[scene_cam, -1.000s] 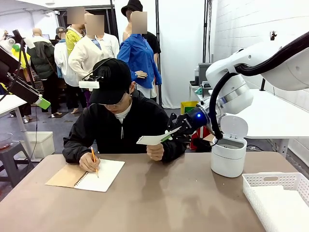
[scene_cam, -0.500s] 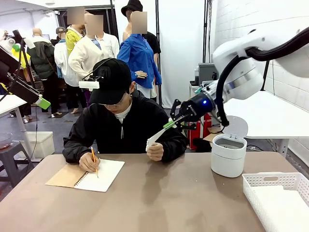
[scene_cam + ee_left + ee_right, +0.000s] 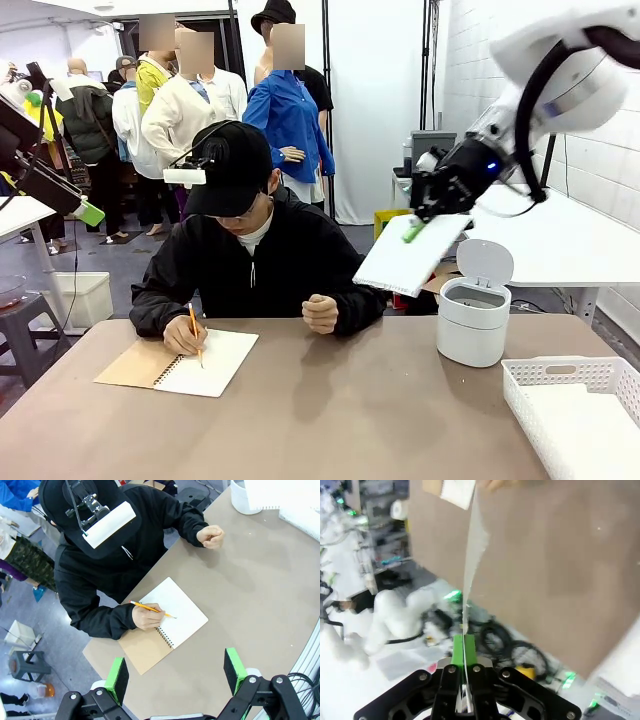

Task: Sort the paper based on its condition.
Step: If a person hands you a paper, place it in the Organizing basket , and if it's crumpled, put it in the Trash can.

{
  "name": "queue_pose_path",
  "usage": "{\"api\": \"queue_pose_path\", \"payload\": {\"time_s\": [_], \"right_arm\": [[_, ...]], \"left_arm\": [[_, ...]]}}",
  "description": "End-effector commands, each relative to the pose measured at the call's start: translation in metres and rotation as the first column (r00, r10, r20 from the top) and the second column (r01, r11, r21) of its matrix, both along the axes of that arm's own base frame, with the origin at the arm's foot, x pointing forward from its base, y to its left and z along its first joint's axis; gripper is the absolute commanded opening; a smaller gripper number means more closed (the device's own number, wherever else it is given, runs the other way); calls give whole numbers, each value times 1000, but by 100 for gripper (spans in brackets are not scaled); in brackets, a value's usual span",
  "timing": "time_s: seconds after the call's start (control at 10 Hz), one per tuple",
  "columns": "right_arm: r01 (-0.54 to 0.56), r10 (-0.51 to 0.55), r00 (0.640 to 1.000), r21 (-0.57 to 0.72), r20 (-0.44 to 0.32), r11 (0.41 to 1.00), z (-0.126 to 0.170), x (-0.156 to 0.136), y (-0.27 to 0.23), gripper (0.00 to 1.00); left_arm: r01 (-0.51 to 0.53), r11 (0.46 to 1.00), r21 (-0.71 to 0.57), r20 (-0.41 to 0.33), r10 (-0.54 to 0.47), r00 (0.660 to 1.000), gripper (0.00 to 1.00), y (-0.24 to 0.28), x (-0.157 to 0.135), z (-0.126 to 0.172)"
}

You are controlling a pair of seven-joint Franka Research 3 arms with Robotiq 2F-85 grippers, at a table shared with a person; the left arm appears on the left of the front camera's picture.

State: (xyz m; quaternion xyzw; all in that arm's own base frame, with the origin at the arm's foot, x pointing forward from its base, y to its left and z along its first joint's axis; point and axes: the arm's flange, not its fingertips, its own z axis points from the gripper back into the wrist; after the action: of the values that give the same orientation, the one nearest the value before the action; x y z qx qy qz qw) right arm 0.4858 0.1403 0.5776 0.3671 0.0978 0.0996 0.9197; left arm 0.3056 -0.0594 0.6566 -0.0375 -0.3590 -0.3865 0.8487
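front across table [image 3: 330, 400], wrists overhead

The sheet of paper [image 3: 410, 255] looks thin, smooth and matt white. The counter [image 3: 330, 420] is a dull, matt brown, and the bin [image 3: 474, 322] beside the latticed basket [image 3: 575, 405] is smooth white plastic.

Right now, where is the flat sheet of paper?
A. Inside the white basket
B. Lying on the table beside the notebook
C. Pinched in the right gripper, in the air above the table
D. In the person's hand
C: the right gripper is shut on the top edge of the flat sheet, which hangs in the air near the white bin, clear of the table.
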Motion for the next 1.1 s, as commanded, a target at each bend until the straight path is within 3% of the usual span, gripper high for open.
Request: {"api": "queue_pose_path", "payload": {"time_s": [0.0,0.2,0.4,0.6,0.8,1.0], "right_arm": [[28,-16,978,-58,208,998,-1,-24,-21,0],[88,-32,921,-127,388,988,7,-38,-49,0],[162,-15,868,-253,497,954,13,-48,-71,0],[215,35,832,-380,554,900,0,-58,-90,0],[234,58,841,-458,538,858,-15,-69,-110,0],[165,109,891,-537,441,828,-18,-92,-117,0]], "left_arm": [[1,1000,-1,0,-1,1000,100,0,0,0],[1,1000,-1,0,-1,1000,100,0,0,0],[1,1000,-1,0,-1,1000,100,0,0,0],[1,1000,-1,0,-1,1000,100,0,0,0],[1,1000,-1,0,-1,1000,100,0,0,0],[1,1000,-1,0,-1,1000,100,0,0,0]]}}
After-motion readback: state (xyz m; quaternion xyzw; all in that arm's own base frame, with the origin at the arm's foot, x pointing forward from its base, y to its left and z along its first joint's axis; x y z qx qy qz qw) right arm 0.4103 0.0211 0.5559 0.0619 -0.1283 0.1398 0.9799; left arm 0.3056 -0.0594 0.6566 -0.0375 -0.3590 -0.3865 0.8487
